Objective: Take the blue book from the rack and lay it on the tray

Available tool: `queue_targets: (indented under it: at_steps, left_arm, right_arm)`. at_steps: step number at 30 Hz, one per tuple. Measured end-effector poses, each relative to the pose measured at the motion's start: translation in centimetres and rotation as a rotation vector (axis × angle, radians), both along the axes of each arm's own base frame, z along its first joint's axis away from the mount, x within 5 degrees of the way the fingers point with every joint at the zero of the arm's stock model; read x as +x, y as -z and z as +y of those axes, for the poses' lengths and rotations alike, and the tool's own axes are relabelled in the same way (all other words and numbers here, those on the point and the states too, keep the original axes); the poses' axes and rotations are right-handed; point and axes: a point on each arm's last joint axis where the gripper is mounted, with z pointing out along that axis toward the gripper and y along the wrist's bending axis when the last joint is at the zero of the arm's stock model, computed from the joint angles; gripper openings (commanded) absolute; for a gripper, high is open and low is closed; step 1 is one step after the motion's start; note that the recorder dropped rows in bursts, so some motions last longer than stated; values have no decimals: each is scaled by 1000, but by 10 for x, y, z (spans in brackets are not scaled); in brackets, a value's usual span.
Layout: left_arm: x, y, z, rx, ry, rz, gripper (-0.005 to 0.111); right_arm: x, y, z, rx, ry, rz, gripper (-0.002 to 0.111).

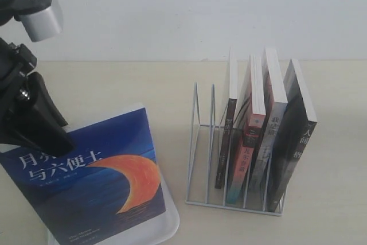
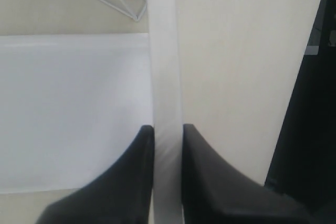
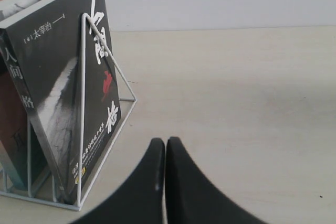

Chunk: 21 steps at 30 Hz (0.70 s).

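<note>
**Blue book clamped in left claw, tilted over the tray; not yet flat.**
The book is clear of the rack; whether it touches the tray I cannot tell. Right claw is pressed together, empty, near the rack. Risk: in the left wrist view the book's page edge runs along the tray's border, so letting go at this tilt could drop it onto the counter or across the rim.

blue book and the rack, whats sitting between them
The tray's right edge and a bare strip of table separate the blue book from the rack. The exterior view shows this gap.
</note>
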Motion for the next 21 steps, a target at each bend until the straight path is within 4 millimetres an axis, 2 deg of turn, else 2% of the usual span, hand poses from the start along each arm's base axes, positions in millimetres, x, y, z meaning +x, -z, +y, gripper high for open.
queue_targets:
  at_steps: [21]
  left_arm:
    - [7,16,-3,34,42,44,4]
  right_arm:
    - [0,0,0,0,0,0,0]
